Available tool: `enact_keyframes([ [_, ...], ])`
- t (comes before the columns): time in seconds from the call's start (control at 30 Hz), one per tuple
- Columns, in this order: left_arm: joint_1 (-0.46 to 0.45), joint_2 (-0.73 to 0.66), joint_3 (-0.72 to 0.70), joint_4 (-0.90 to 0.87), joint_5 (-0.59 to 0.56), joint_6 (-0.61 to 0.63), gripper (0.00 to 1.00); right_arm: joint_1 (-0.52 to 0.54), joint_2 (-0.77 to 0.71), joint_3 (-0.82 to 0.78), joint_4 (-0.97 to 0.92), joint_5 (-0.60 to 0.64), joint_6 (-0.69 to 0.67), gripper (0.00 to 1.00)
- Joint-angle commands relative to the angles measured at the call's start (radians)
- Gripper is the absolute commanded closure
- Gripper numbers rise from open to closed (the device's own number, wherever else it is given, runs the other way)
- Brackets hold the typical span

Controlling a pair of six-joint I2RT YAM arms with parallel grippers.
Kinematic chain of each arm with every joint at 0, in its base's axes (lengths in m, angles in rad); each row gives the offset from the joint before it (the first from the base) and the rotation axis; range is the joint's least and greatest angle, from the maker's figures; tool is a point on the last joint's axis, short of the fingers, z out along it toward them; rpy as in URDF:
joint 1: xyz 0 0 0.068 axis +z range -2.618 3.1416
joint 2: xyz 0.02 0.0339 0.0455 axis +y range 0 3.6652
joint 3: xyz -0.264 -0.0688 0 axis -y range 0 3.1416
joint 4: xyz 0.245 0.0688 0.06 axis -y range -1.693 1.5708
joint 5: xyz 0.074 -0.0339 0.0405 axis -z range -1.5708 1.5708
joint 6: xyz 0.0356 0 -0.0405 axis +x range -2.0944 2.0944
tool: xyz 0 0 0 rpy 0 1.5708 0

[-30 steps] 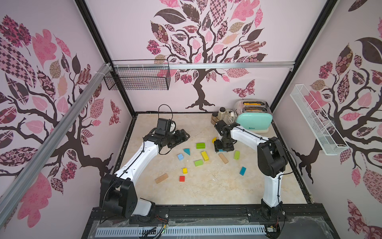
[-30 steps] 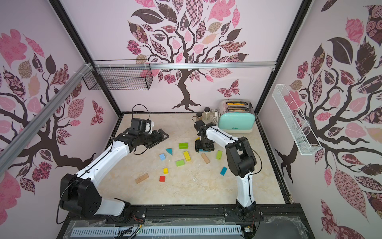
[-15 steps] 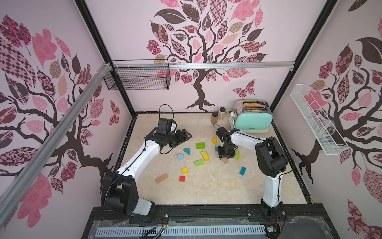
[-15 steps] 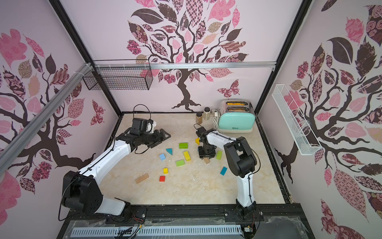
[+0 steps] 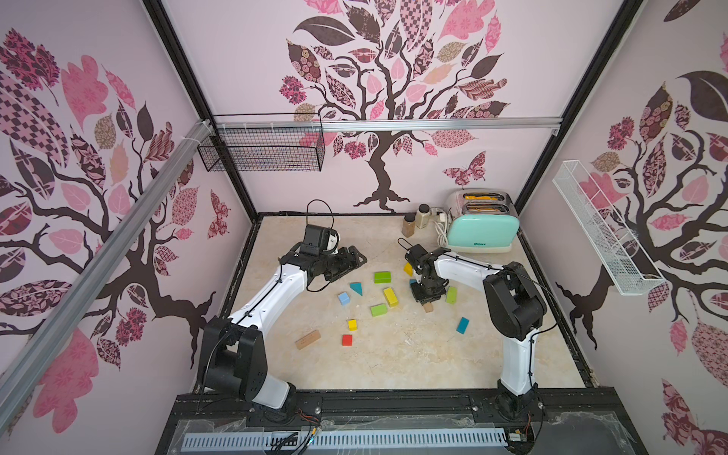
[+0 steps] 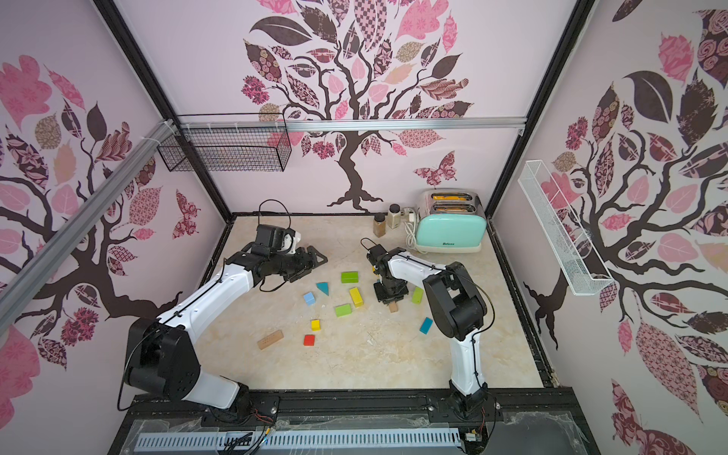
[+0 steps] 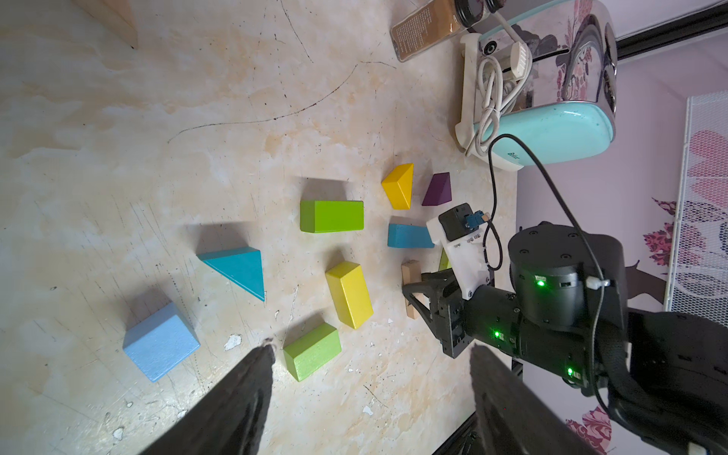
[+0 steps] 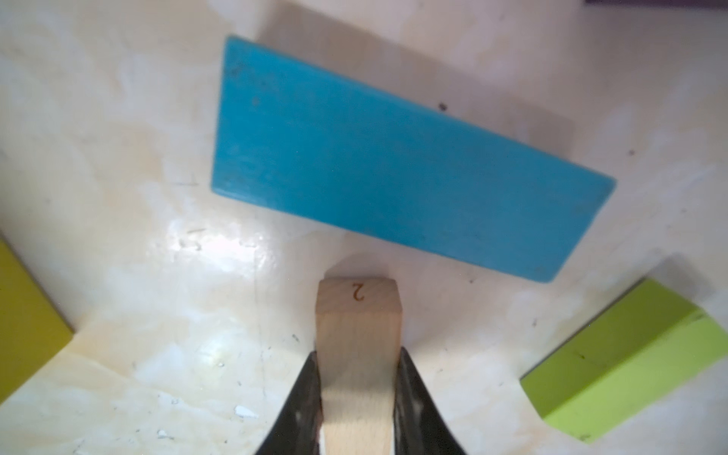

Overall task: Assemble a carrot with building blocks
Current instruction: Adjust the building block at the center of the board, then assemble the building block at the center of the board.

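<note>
The right gripper (image 5: 428,297) points straight down onto a tan block (image 5: 428,307), just beside a green block (image 5: 451,294). The left gripper (image 5: 358,260) hangs over the table (image 5: 394,366), well apart.

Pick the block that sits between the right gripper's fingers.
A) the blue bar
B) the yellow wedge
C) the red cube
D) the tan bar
D: in the right wrist view the right gripper has its fingers against both sides of the tan bar, while the blue bar lies apart from it.
</note>
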Motion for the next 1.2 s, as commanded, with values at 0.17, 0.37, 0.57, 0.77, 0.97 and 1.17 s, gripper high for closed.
enact_keyframes([
  [0.17, 0.007, 0.032, 0.048, 0.022, 0.018, 0.002, 0.17, 0.014, -0.095, 0.002, 0.021, 0.013, -0.018, 0.37],
  [0.37, 0.016, 0.022, 0.048, 0.028, 0.013, -0.001, 0.17, 0.026, -0.169, 0.022, -0.047, -0.052, 0.043, 0.45],
  [0.57, 0.041, 0.008, 0.031, 0.032, 0.017, -0.002, 0.17, 0.082, -0.132, -0.047, -0.027, -0.184, 0.09, 0.75],
  [0.77, 0.047, 0.014, 0.028, 0.032, 0.028, 0.001, 0.17, 0.085, -0.072, -0.06, 0.002, -0.129, 0.134, 0.76],
  [0.97, 0.05, 0.03, 0.041, 0.029, 0.035, 0.009, 0.17, 0.074, -0.042, -0.04, -0.039, 0.041, 0.18, 0.77],
  [1.17, 0.053, 0.047, 0.052, 0.026, 0.04, 0.013, 0.17, 0.037, -0.042, -0.043, -0.028, 0.135, 0.206, 0.76],
])
